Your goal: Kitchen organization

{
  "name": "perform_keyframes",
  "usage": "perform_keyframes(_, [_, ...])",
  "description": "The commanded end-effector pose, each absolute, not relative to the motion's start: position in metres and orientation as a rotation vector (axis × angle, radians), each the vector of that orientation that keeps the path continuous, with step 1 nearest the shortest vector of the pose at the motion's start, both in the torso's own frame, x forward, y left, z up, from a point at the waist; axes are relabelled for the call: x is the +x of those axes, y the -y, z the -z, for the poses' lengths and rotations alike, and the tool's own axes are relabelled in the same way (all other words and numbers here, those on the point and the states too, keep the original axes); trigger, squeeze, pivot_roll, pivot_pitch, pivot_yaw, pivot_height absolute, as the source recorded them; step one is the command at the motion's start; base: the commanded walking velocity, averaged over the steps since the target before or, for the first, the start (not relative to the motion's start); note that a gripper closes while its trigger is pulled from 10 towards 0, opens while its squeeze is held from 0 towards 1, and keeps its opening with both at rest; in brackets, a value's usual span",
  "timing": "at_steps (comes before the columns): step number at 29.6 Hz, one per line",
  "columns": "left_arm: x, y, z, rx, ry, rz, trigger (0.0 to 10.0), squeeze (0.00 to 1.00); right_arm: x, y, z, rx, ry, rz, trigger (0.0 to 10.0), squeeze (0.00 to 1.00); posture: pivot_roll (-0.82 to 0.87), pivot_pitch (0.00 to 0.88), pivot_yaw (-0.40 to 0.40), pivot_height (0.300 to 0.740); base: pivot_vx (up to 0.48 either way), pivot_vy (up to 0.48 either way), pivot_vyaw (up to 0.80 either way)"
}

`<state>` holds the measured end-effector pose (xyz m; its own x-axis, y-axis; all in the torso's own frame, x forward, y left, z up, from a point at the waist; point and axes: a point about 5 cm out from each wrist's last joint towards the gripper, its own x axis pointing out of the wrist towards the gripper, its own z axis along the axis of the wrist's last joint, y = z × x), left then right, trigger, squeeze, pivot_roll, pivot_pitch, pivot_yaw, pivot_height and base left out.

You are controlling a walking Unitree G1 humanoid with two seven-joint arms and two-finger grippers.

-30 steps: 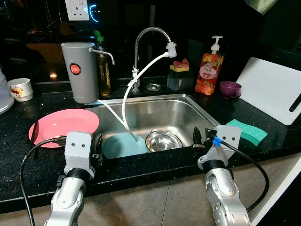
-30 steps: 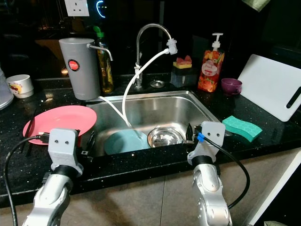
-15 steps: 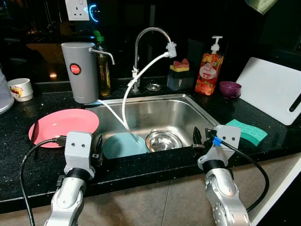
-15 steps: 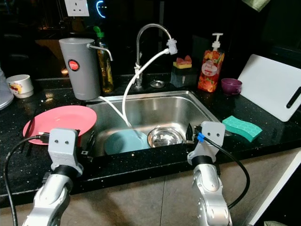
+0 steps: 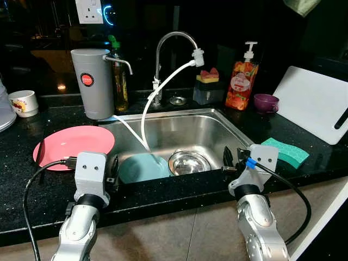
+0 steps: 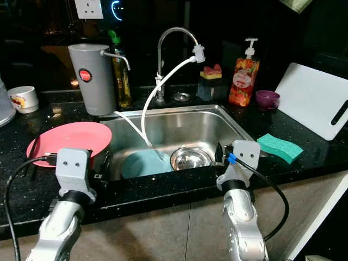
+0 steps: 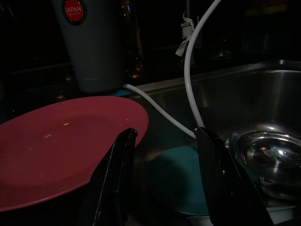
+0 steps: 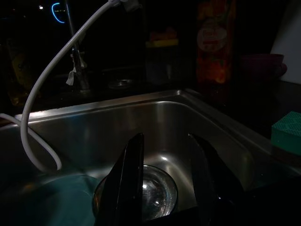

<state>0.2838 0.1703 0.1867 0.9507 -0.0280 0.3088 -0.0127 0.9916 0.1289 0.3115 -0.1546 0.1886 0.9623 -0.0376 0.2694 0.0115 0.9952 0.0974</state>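
- Standing at the sink [image 5: 228, 126], both arms raised at the near counter edge, nothing in hand. I'd say the tidying has barely begun.
- My left gripper [image 7: 162, 181] has its fingers spread and empty, poised at the near left corner of the sink, with the pink plate [image 5: 73, 145] just to its left on the counter.
- My right gripper [image 8: 164, 183] is spread too and holds nothing; it hangs over the near right rim, pointing level across the sink.
- Still sitting in the basin: the teal plate [image 5: 142, 167] at near left and the steel bowl touching its right side. A white hose [image 5: 157, 95] loops from the tap [image 5: 174, 49] down to the teal plate.
- Also out on the counter: the green sponge [image 5: 285, 152] just right of my right gripper, a purple cup [image 5: 266, 102] far right, a cutting board [image 5: 315, 103] leaning at the right, a soap bottle [image 5: 241, 81] and a grey dispenser [image 5: 93, 81] along the far edge.
- My read: nothing looks put away yet; the basin items and the pink plate are all left to deal with, and either gripper is well placed to start.
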Motion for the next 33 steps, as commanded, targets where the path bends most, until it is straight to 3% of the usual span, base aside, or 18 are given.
perform_keyframes(1, [0.2848, -0.1705, -0.1849, 0.131, 0.309, 0.008, 10.0, 0.00, 0.3121, 0.1551, -0.1900, 0.101, 0.276, 0.026, 10.0, 0.00, 0.10, 0.042, -0.039, 0.740, 0.000, 0.000, 0.00])
perform_keyframes(33, [0.2855, -0.1701, -0.1864, 0.131, 0.317, 0.009, 10.0, 0.00, 0.3130, 0.1545, -0.1906, 0.099, 0.280, 0.021, 10.0, 0.00, 0.10, 0.032, -0.039, 0.740, 0.000, 0.000, 0.00])
